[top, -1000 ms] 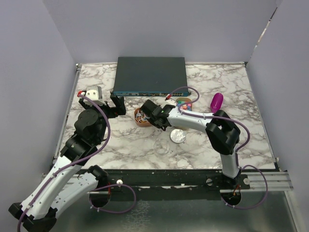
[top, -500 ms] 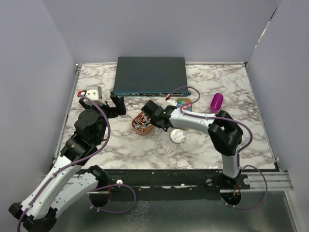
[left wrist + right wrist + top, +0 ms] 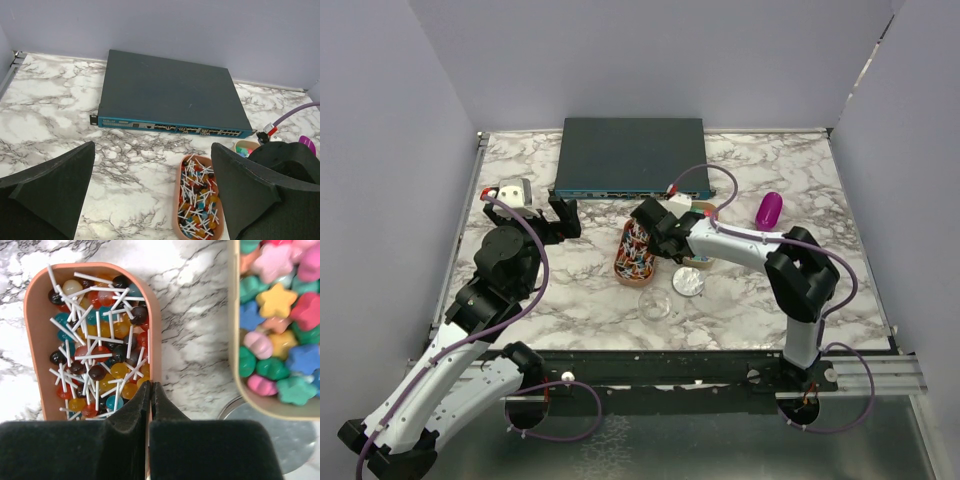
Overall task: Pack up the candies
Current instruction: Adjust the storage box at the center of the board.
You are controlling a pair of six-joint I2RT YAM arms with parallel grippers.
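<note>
The candies [image 3: 275, 315] are pastel star and heart shapes in a beige tub [image 3: 233, 340] at the right of the right wrist view. The tub also shows in the left wrist view [image 3: 243, 148]. My right gripper [image 3: 150, 390] is shut on the near rim of a salmon tray [image 3: 34, 340] full of lollipops. In the top view this gripper [image 3: 655, 235] holds the tray [image 3: 636, 252] at the table's middle. The purple scoop [image 3: 768, 210] lies to the right. My left gripper [image 3: 555, 215] is open and empty, left of the tray [image 3: 197, 202].
A dark network switch [image 3: 630, 155] lies at the back. A small clear cup [image 3: 658, 303] and a round lid [image 3: 689, 282] sit near the tray's front. The small grey-white object [image 3: 512, 190] at the far left is my left wrist camera. Walls enclose three sides.
My right gripper has pulled the lollipop tray to the right and turned it, so it now lies lengthwise toward the clear cup. The left arm has not moved.
</note>
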